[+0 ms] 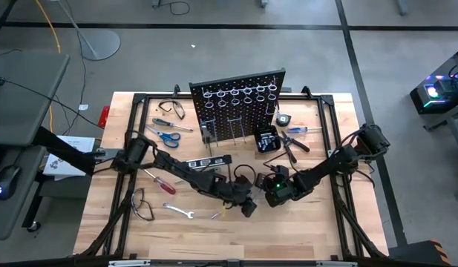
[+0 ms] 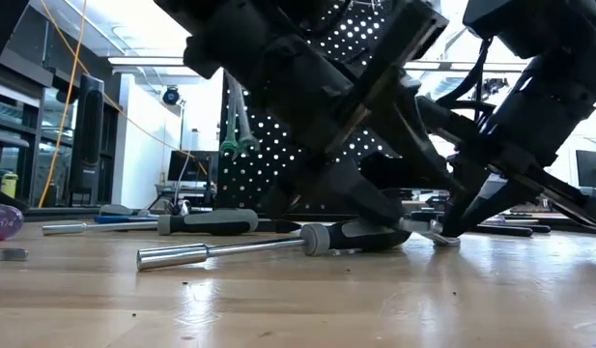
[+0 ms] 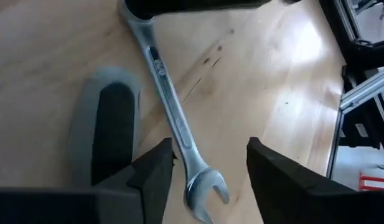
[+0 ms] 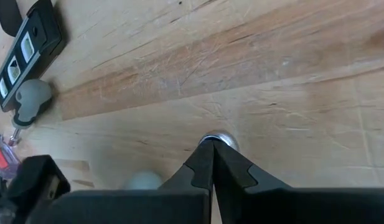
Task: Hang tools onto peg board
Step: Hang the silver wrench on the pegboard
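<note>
A: Pale wooden boards of the table are crowded near the front middle, where both dark grippers meet low near a silver open-ended wrench. What could be expected to go wrong?

B: The left gripper is seen with its fingers parted, straddling the wrench's open end without clamping it; nothing is held there. The right gripper is pressed shut, its tips pinched on a small, round silver piece against the wood. If that pinch is lost, the piece could be flicked flat or slid away, since only a thin edge of metal appears to be caught.

A: And the closeness of the arms?

B: A collision is judged possible; the two wrists are nearly touching in the high view. A grey-and-black handled nut driver lying just beside the left fingers could also be knocked.

A: Where is the wrench meant to go?

B: The black perforated upright peg board stands well apart, at the back middle of the table, with its silver rings and hooks along the top.

A: What cannot be made out?

B: In the low view the wrench is almost wholly masked by arm housings. How firmly the right tips bite cannot be told. Other tools near the board are too small to identify with certainty.
</note>
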You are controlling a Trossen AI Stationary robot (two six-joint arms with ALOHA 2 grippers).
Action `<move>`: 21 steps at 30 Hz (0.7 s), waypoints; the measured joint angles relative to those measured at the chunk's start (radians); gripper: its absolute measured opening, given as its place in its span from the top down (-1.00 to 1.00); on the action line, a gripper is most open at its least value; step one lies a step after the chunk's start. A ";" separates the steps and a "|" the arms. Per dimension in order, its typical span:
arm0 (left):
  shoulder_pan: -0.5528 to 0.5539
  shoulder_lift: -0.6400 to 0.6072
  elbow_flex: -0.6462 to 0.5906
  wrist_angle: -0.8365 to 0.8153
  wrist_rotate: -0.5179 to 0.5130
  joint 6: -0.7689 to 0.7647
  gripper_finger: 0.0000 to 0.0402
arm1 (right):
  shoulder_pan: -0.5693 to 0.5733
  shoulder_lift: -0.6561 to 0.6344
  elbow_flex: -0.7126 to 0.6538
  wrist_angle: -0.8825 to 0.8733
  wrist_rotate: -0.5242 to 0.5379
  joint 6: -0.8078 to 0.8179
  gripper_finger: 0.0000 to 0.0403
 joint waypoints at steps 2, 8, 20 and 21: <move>-0.012 0.021 0.032 -0.003 -0.005 -0.004 0.03 | -0.001 0.000 0.000 0.006 -0.002 0.000 1.00; -0.035 0.087 0.148 -0.180 -0.090 0.002 0.06 | -0.001 0.000 0.000 0.014 -0.003 -0.001 1.00; -0.035 0.168 0.201 -0.108 -0.069 -0.121 0.32 | -0.002 0.000 -0.001 0.054 -0.010 -0.045 1.00; -0.037 0.172 0.201 -0.101 -0.060 -0.126 0.40 | -0.002 0.000 -0.001 0.054 -0.010 -0.045 1.00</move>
